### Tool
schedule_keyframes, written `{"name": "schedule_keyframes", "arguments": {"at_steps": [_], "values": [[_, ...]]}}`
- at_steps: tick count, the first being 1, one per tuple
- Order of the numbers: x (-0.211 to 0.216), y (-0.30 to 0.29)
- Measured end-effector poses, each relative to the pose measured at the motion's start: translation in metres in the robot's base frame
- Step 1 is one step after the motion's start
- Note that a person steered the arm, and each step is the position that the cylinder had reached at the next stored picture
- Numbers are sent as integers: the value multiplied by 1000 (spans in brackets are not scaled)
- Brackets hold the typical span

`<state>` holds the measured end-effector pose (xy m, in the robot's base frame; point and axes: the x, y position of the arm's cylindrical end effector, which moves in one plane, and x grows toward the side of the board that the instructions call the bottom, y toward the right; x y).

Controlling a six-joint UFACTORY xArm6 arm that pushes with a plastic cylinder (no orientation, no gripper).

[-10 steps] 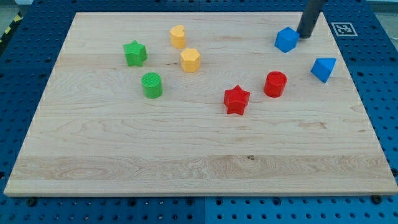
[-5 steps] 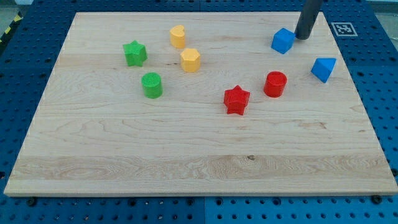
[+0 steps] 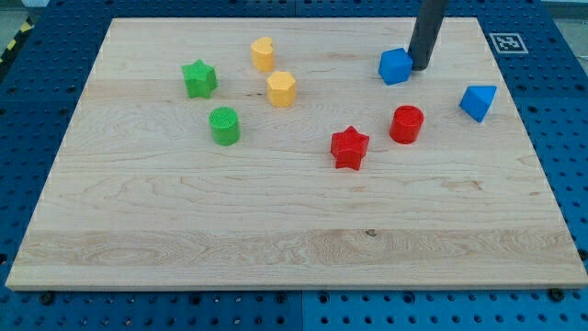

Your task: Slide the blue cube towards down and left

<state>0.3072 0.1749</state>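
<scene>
The blue cube [image 3: 395,66] sits near the top right of the wooden board [image 3: 184,221]. My dark rod comes down from the view's top, and my tip [image 3: 421,66] touches the cube's right side. A second blue block, wedge-like [image 3: 477,101], lies to the lower right of the cube, apart from it.
A red cylinder [image 3: 406,124] and a red star [image 3: 349,147] lie below the cube. A yellow heart-like block [image 3: 263,54], a yellow hexagon [image 3: 281,89], a green star [image 3: 198,79] and a green cylinder [image 3: 224,125] lie to the left. A marker tag [image 3: 506,41] is at the top right corner.
My tip has moved left and slightly down, pushing the blue cube the same way. The other blocks have not moved.
</scene>
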Motion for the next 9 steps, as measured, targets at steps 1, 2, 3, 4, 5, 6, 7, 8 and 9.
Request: {"name": "schedule_keyframes", "arguments": {"at_steps": [1,2,3,4,5,6,7,8,9], "values": [[5,0],[6,0],[11,0],[19,0],[21,0],[18,-6],[11,-22],[8,-39],[8,-58]]}}
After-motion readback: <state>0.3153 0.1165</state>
